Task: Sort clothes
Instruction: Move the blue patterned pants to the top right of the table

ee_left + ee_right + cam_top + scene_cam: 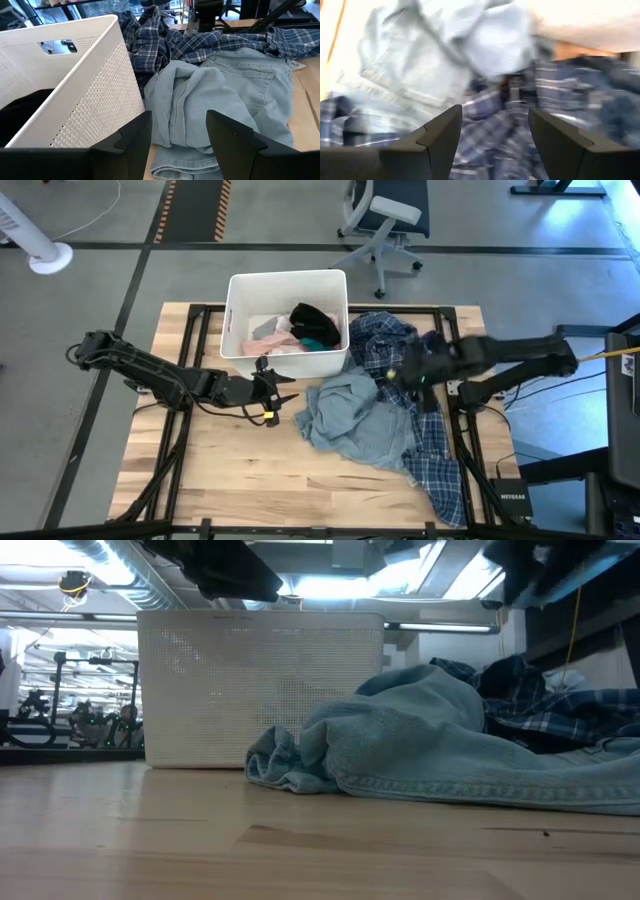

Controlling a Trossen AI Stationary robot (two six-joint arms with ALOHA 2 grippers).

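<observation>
One bin (236, 315), two garments (345, 416) outside it.

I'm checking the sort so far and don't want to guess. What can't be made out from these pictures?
- Bin contents: the low view shows only its white wall; the left wrist view cuts off most of the inside.
- Table under the plaid shirt and denim garment: covered in every view.
- Right claw: its wrist view is motion-blurred, so any contact with the shirt is unclear.
- Left claw: open, empty.
</observation>
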